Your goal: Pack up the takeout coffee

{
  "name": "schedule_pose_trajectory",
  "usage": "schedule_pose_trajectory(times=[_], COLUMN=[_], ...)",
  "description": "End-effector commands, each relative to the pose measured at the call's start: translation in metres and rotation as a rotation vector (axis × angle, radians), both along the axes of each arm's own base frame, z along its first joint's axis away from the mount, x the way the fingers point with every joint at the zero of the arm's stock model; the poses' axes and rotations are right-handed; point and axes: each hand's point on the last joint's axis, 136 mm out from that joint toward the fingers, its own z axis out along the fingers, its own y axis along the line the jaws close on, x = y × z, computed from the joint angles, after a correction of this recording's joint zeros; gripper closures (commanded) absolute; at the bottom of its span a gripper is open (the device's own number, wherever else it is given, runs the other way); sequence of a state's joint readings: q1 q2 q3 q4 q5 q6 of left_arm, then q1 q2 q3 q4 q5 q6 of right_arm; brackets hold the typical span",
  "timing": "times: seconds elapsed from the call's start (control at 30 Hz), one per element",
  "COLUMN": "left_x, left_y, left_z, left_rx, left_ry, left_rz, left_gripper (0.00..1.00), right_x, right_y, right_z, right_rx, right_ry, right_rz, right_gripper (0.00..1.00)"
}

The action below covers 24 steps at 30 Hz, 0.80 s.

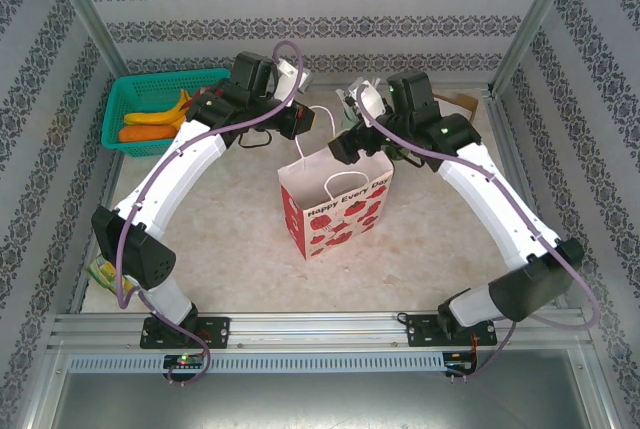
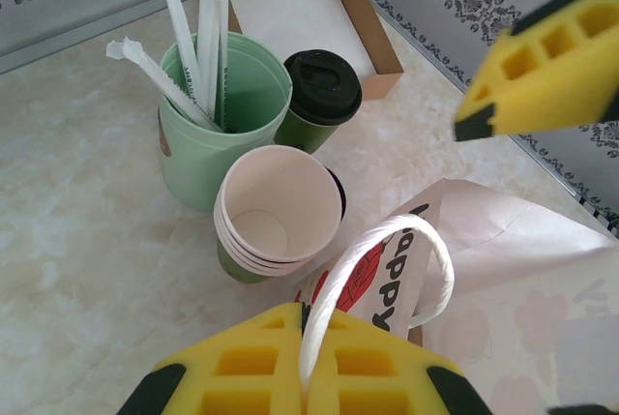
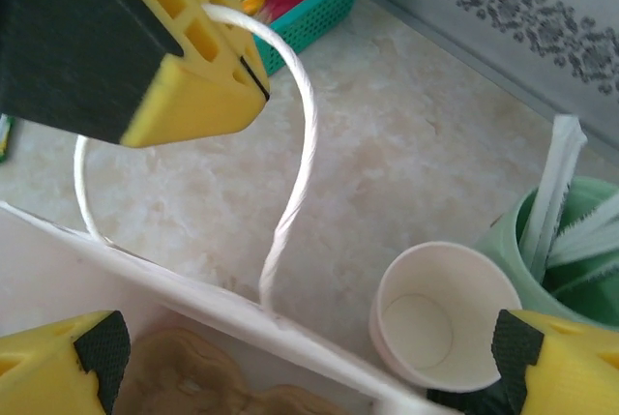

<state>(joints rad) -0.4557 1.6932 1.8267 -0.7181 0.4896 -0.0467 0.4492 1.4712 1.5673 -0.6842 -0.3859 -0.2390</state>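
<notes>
Light around me is bright and even, falling from above; shadows on the tabletop (image 1: pixel 232 241) are soft and faint. Seen from my wrist, my left claw (image 2: pixel 308 369) looms slightly blurred up close, farther things sharper.

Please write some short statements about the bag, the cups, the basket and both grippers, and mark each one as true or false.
1. The left gripper is shut on the white handle of the bag. True.
2. The coffee with the black lid is inside the bag. False: it stands on the table, beside the green cup and behind the stack of cups.
3. The right gripper is open. True.
4. The green cup holds wrapped straws. True.
5. The basket is empty. False: a banana and a carrot lie in it.
</notes>
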Motion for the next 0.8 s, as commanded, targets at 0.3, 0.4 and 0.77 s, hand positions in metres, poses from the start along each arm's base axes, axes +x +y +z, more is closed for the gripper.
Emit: schedule_pose_trajectory(times=[0.3, 0.4, 0.77], left_x=[-0.005, -0.004, -0.005], left_y=[0.001, 0.001, 0.003], left_z=[0.021, 0.020, 0.026], left_rx=[-0.044, -0.045, -0.066], left_ry=[-0.055, -0.051, -0.045], left_rz=[-0.047, -0.043, -0.054], left_gripper=[1.00, 1.00, 0.98], right_x=[-0.013, -0.007, 0.006], right_y=[0.017, 0.017, 0.022], right_z=[-0.019, -0.025, -0.045], right_rx=[-0.110, -0.105, -0.066], right_ry=[-0.008, 0.013, 0.101], right_rz=[0.470, 0.508, 0.577], right_gripper=[0.02, 0.03, 0.33])
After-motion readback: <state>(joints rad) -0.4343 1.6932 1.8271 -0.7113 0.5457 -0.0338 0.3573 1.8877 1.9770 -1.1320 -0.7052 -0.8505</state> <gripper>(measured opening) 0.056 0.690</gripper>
